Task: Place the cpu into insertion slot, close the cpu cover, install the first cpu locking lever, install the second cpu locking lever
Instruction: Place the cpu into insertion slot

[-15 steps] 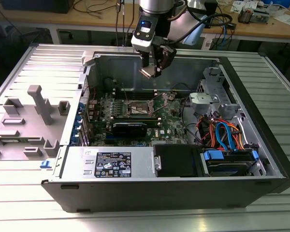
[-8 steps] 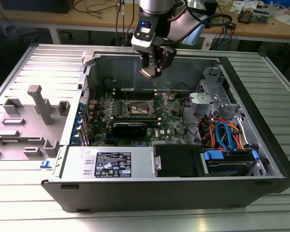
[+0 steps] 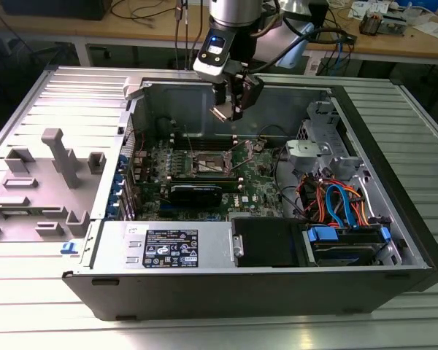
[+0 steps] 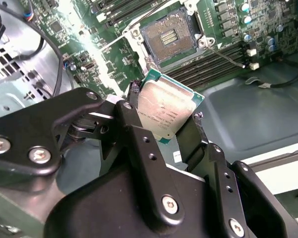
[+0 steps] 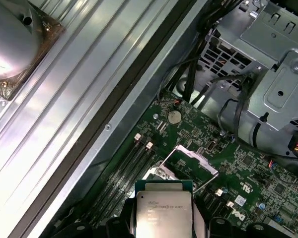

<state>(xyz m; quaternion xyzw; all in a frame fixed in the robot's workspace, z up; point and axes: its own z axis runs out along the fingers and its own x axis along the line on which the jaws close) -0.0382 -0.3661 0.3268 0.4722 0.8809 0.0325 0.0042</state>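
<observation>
jaws: shut on the cpu, pinching two opposite edges, with its dull metal top left uncovered.
cpu: held in the air over the open case and apart from the board; in the exterior view it hangs above the slot area, nearer the case's far wall.
insertion slot: empty, with its dark contact field bare inside the silvery rim.
cpu cover: swung up and standing open at one side of the slot.
memory slots: long black rows flanking the slot, untouched.
motherboard: lying flat in the floor of the computer case.
surface: ribbed metal, carrying the case.
done so far: as i judge it, only the grasp; the cpu is in hand and over the board.
left to do: seating the cpu, closing the cover, and setting both locking levers; none of these looks started yet.
</observation>
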